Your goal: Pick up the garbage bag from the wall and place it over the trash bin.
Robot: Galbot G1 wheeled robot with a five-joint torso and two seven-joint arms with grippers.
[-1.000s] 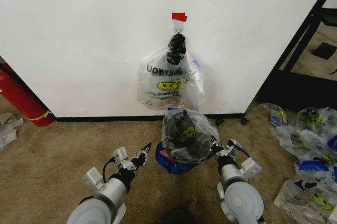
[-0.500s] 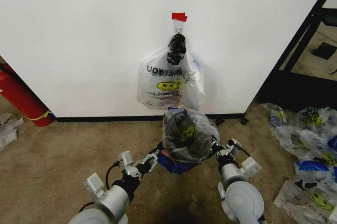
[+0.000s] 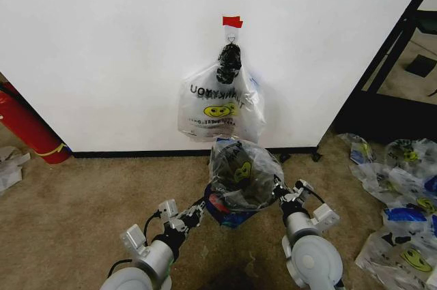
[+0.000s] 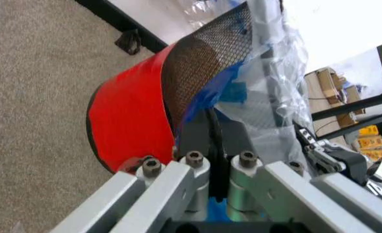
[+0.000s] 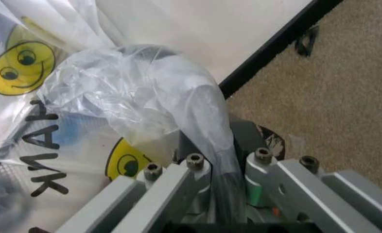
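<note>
Brown carpet [image 3: 82,194] meets the plain white wall [image 3: 102,44] at mid-frame. Lower centre, the thin clear smiley garbage bag [image 3: 240,170] drapes the small dark-mesh, red-based trash bin [image 3: 225,213]. Left gripper [image 3: 196,209], now nearer, and right gripper [image 3: 278,191] each pinch it.

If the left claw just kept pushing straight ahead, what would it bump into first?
Most likely the trash bin. The left gripper points at its lower side, with the garbage bag draped right there. Its fingers look already against bag and bin, though depth is hard to judge.
</note>
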